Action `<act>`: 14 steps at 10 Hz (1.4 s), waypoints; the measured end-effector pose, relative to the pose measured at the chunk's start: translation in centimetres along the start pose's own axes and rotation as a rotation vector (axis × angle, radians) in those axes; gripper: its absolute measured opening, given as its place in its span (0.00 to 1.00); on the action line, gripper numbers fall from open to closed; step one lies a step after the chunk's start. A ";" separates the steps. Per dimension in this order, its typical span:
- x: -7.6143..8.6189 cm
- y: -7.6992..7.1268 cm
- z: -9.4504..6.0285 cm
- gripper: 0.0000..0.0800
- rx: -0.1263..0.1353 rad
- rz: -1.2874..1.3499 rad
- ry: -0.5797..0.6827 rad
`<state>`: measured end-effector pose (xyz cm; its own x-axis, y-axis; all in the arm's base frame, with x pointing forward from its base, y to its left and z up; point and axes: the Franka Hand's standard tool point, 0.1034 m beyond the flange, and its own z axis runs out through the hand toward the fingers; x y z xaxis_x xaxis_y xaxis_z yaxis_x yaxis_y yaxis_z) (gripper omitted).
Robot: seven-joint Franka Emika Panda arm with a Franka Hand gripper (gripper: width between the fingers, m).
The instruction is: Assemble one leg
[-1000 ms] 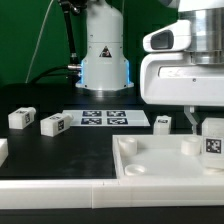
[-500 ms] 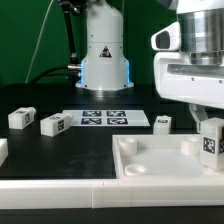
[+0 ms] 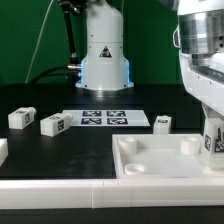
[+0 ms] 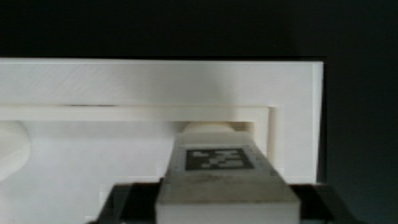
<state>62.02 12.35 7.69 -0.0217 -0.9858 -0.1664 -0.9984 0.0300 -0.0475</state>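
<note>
My gripper (image 3: 213, 130) is shut on a leg (image 3: 213, 139), a small white block with a black-and-white tag, at the exterior view's right edge. It stands upright in a corner of the large white tray-like piece (image 3: 150, 167), near its right side. In the wrist view the leg (image 4: 221, 165) fills the space between the dark fingers (image 4: 130, 205), and its tip is in the tray's inner corner (image 4: 267, 118). Three more legs lie on the black table: two at the left (image 3: 20, 117) (image 3: 54, 124) and one by the marker board (image 3: 163, 122).
The marker board (image 3: 104, 118) lies flat in the middle of the table in front of the robot base (image 3: 104, 62). A white rail (image 3: 50, 185) runs along the table's front edge. A white piece (image 3: 3, 150) shows at the left edge.
The gripper has turned in place with the leg in its grip, so the gripper body is now partly cut off by the frame edge. The leg sits at the same height.
</note>
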 end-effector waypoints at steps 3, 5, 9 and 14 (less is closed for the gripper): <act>0.0 0.0 0.0 0.38 0.000 -0.037 0.000; 0.2 0.2 0.1 0.77 -0.012 -0.151 -0.001; 0.2 0.3 0.0 0.81 -0.040 -0.601 -0.015; 0.1 0.5 -0.1 0.81 -0.091 -1.185 -0.016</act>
<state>61.49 12.24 7.69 0.9178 -0.3893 -0.0783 -0.3961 -0.9116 -0.1103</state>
